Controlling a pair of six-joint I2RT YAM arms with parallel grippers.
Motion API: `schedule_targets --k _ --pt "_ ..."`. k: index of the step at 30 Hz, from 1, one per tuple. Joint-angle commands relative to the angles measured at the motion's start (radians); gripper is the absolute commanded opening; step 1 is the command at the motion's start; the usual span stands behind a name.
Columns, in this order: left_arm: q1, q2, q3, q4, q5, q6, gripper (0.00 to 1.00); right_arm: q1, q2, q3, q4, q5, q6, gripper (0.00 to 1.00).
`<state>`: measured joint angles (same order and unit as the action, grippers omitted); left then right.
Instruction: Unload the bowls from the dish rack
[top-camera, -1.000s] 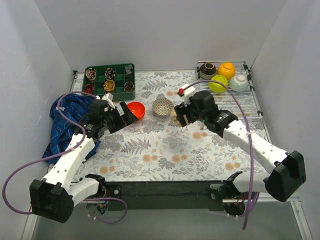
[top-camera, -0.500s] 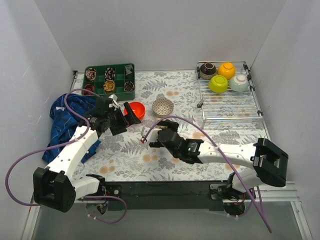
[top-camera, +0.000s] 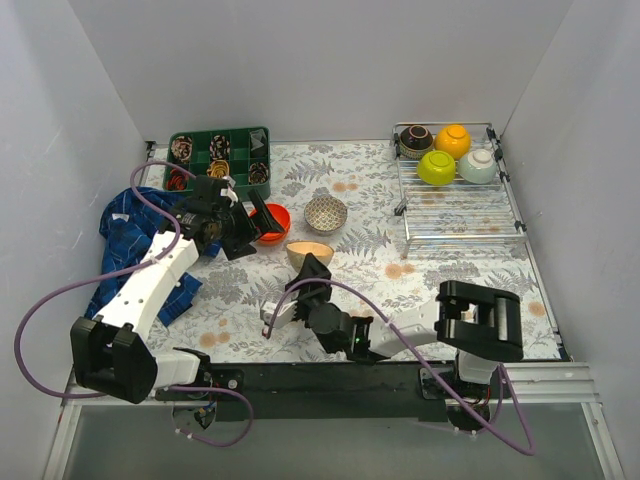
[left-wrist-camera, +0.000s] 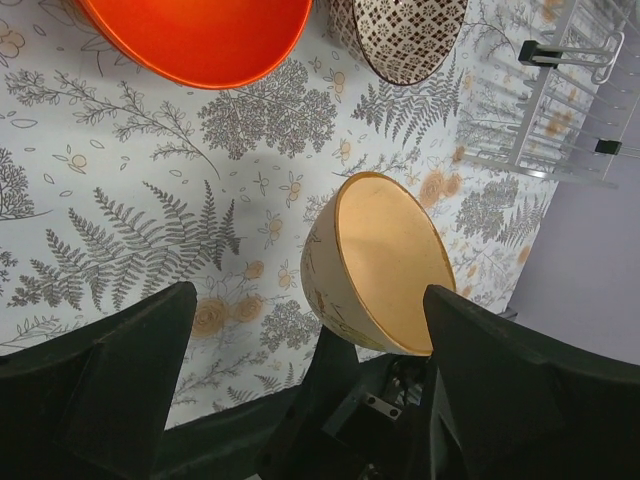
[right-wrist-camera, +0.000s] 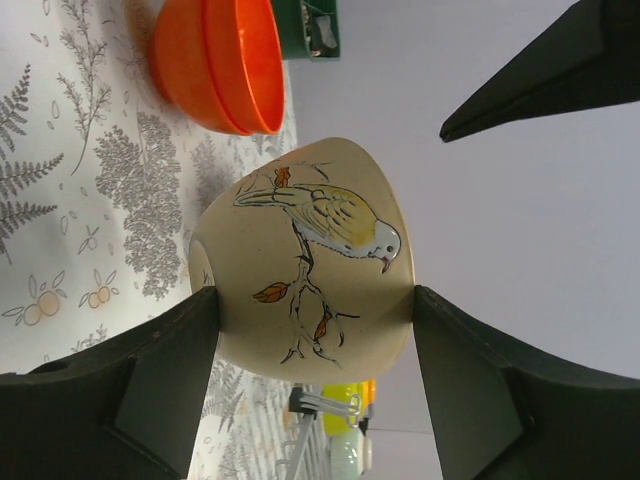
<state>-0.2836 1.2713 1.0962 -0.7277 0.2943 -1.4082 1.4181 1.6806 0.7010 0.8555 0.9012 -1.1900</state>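
Note:
My right gripper (top-camera: 308, 268) is shut on the beige bowl (top-camera: 310, 252), which has a painted bird on its side (right-wrist-camera: 315, 250). It holds the bowl tilted over the middle of the floral mat. In the left wrist view the beige bowl (left-wrist-camera: 385, 265) shows its tan inside. My left gripper (top-camera: 256, 227) is open next to two stacked red-orange bowls (top-camera: 272, 220), with nothing between its fingers (left-wrist-camera: 110, 370). The white patterned bowl (top-camera: 326, 213) sits on the mat. The wire dish rack (top-camera: 460, 205) at the back right holds dark brown (top-camera: 416, 138), yellow-orange (top-camera: 453, 140), lime green (top-camera: 436, 167) and pale mint (top-camera: 478, 165) bowls.
A green compartment tray (top-camera: 220, 158) with small items stands at the back left. A crumpled blue cloth (top-camera: 125, 250) lies at the left edge under my left arm. White walls close in the table on three sides.
My right arm swung from near the rack to the middle of the mat and folded low, carrying the beige bowl. My left gripper shifted slightly back beside the red-orange bowls.

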Motion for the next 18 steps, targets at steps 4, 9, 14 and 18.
schedule_targets --k 4,9,14,18 --pt "-0.005 -0.007 0.018 -0.042 0.054 -0.044 0.98 0.036 0.094 0.022 0.531 0.09 -0.299 0.01" --pt "-0.009 0.022 0.004 -0.059 0.085 -0.044 0.98 0.059 0.165 0.044 0.654 0.097 -0.417 0.01" --pt "-0.017 0.046 0.004 -0.091 0.094 -0.028 0.97 0.076 0.237 0.063 0.767 0.11 -0.491 0.01" --pt "-0.035 0.071 -0.021 -0.108 0.097 -0.012 0.92 0.079 0.268 0.075 0.813 0.12 -0.534 0.01"
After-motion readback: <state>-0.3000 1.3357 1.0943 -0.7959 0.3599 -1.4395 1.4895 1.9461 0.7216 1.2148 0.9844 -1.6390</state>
